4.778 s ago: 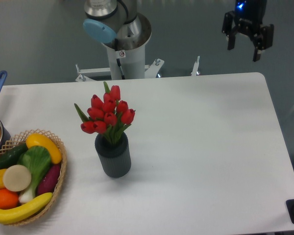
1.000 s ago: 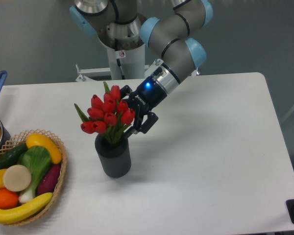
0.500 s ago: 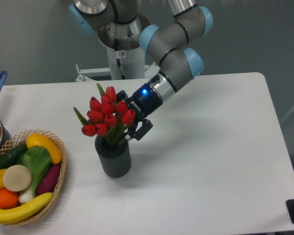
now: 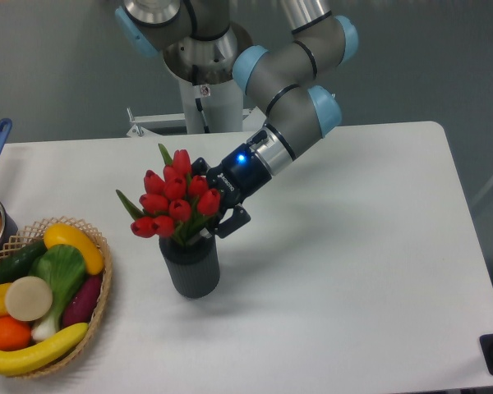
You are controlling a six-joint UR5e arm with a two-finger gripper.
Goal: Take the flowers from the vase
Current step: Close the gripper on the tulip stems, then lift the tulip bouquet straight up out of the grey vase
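Left of the table's (image 4: 353, 246) middle, the red tulips (image 4: 171, 199) stand in the ribbed dark grey vase (image 4: 190, 266), leaning left. The gripper (image 4: 204, 226) is closing around their stems just above the vase mouth.

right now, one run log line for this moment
phase: closing to grasp | tool: part open, closing around tulip stems | red tulips: stems partly in ribbed grey vase | fruit basket: untouched

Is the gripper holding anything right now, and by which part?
Not yet; the gripper appears to be closing on the bunch of red tulips, around the green stems just above the ribbed dark grey vase's mouth.
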